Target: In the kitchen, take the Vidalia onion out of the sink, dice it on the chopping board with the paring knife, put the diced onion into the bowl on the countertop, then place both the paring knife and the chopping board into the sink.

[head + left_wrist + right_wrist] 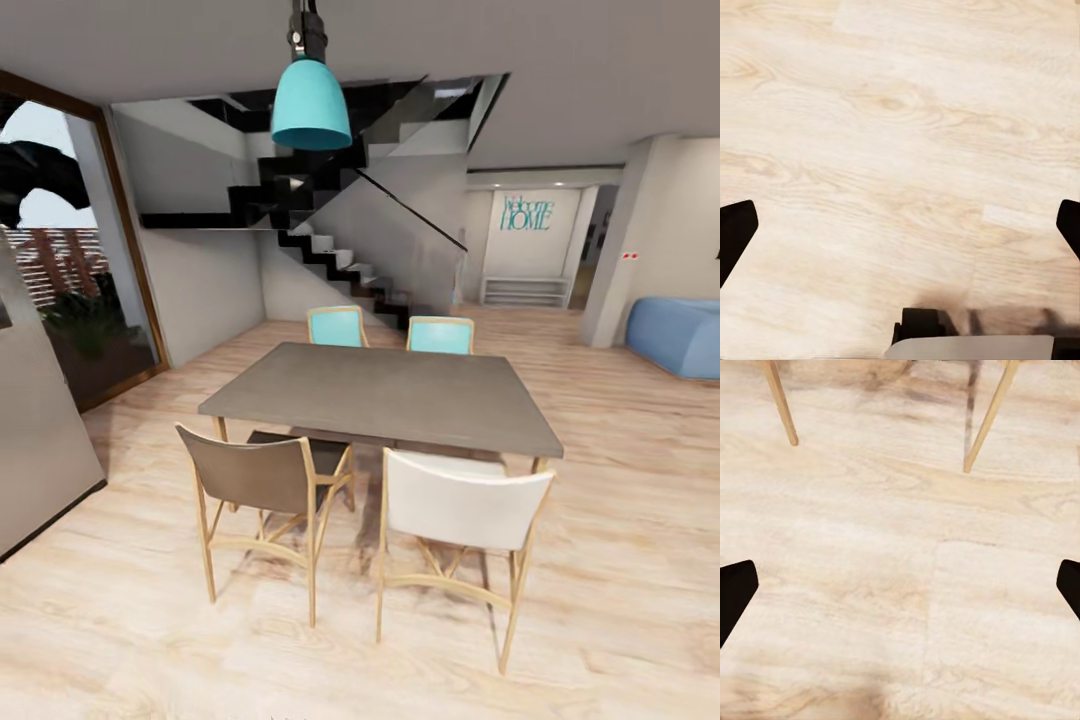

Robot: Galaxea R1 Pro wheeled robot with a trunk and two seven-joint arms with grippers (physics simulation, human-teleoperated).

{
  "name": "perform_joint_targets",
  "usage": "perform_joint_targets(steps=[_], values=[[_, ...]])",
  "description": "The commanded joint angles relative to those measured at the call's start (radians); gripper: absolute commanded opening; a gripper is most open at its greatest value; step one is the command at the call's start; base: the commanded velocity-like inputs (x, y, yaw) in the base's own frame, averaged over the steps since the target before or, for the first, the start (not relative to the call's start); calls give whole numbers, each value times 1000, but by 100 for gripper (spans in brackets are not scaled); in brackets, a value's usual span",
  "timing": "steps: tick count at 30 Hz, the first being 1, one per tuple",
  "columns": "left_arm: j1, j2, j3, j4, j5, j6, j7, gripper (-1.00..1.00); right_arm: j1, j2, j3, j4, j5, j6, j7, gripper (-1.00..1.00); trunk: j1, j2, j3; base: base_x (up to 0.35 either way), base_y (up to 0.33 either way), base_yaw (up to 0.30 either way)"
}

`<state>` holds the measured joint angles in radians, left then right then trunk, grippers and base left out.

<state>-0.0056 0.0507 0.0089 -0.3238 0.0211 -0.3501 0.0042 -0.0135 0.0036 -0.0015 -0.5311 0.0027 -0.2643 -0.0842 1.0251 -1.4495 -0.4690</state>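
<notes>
The sink, onion, chopping board, paring knife, bowl and countertop are out of view; I am in a dining room. My left gripper is open over bare light wood floor, its dark fingertips far apart at the picture's edges. My right gripper is open too, fingertips spread wide over the floor, with nothing between them. Two wooden chair legs stand beyond it.
A grey dining table stands ahead, with a brown chair and a white chair on my side and two teal chairs behind. A teal lamp hangs above. Stairs behind, blue sofa right, grey fridge left.
</notes>
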Motion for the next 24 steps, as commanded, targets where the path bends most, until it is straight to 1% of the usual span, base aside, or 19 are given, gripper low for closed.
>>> perform_joint_targets(steps=[1, 24], values=[[-1, 0, 0, 1, 2, -3, 0, 100, 0, 0, 0, 0, 0, -3, -3, 100, 0, 0, -1, 0, 0, 261], [-1, 0, -1, 0, 2, -3, 0, 100, 0, 1, 1, 2, 0, -3, -3, 100, 0, 0, -1, 0, 0, 262]])
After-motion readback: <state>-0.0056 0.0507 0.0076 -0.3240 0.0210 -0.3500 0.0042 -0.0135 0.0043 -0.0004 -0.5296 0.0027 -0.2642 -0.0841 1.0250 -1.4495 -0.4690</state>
